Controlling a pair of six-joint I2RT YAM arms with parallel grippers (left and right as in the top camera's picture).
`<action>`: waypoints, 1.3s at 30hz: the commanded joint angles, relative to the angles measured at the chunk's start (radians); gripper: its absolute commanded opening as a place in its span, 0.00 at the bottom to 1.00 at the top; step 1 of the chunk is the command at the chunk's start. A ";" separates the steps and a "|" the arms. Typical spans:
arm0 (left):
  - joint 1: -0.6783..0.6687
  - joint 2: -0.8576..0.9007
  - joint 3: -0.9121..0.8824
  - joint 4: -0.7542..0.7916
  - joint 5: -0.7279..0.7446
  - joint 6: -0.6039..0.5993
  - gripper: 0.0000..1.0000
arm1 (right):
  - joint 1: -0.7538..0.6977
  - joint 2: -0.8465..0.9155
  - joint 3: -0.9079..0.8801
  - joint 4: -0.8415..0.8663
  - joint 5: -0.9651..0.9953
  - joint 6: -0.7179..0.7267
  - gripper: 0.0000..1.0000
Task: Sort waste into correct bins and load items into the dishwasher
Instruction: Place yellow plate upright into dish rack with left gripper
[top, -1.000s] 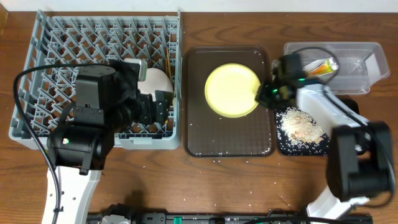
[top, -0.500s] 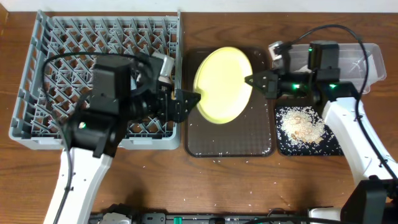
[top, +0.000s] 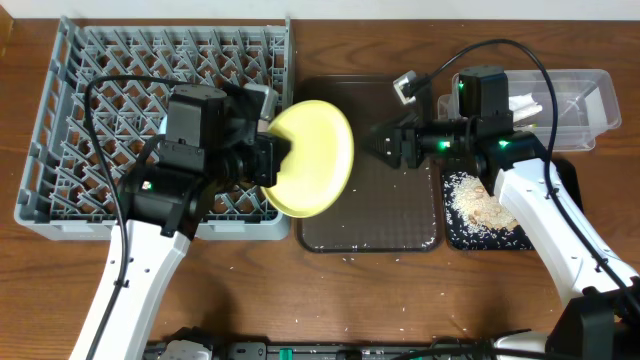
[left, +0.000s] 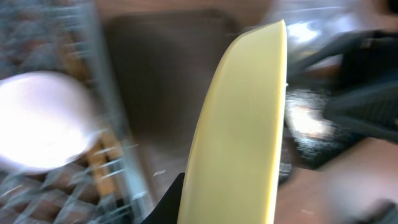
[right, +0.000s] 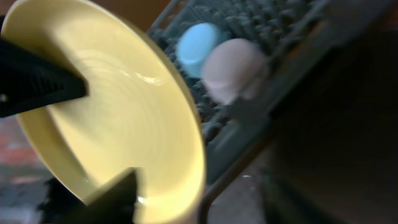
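Yellow plate (top: 315, 158) is airborne, tilted steeply, over the seam between the dish rack (top: 60, 120) and the brown tray (top: 400, 215), touching neither as far as I can tell. Left pincer (top: 270, 163) is clamped on its left rim only, so most of the plate hangs out past the grip. Main risk: with a one-edge hold on a glossy rim, the plate can pivot or slide out during a swing and land on the rack wall or the tray. Wrist views are smeared, so I can't tell how deep the bite is. Second risk: the white bowl (left: 37, 121) and blue bowl (right: 199, 40) sit in the rack corner nearest the plate, and a low or wide swing would clip them or catch the pegs. Third: right pincer (top: 385, 145) is spread wide, empty, just off the plate's right rim and aimed at it, so any sway that way bumps the fingers. Pose: left arm comes up from the near table (top: 300, 300) edge, wrist over the rack's right front, pincer pointing right. Right arm comes from the lower right, forearm across the black tray (top: 455, 235) of rice, pincer pointing left.
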 joint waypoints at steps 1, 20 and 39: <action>0.001 -0.083 0.054 -0.027 -0.470 0.010 0.08 | -0.003 -0.022 0.007 -0.007 0.198 0.038 0.75; 0.330 0.277 0.048 0.286 -0.928 0.590 0.08 | -0.003 -0.022 0.007 -0.064 0.270 0.071 0.88; 0.413 0.436 0.046 0.382 -0.708 0.586 0.24 | -0.003 -0.022 0.007 -0.064 0.289 0.071 0.89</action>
